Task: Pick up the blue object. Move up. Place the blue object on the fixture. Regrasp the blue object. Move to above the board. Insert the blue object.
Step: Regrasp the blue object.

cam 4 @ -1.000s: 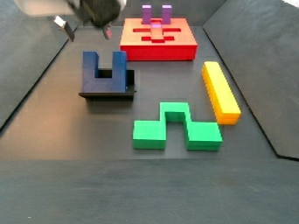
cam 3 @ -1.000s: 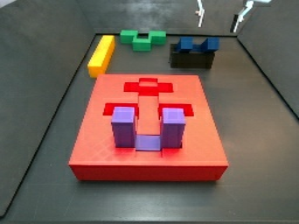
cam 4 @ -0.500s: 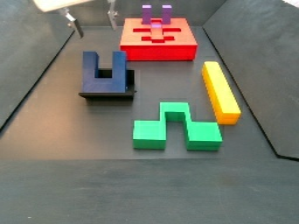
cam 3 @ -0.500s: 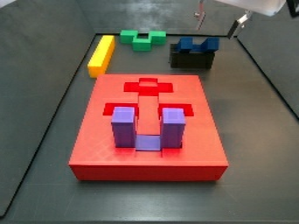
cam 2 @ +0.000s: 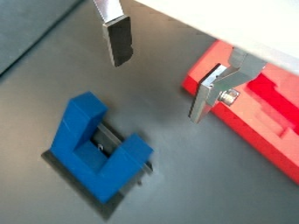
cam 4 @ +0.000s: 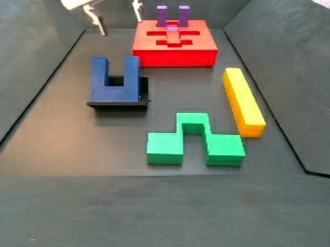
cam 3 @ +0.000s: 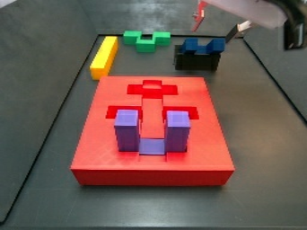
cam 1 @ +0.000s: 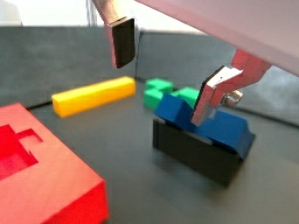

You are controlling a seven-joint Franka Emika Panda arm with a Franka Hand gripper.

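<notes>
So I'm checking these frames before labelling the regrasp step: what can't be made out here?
- Gripper: jaws stand apart with nothing between them, but its body is cut off by the frame edge in every view.
- Fixture: mostly covered by the blue object in the second wrist view; its step cannot be seen.
- Board: cut off by the edge in both wrist views, recesses only partly shown.
- Purple piece: small and far in a side view.
</notes>
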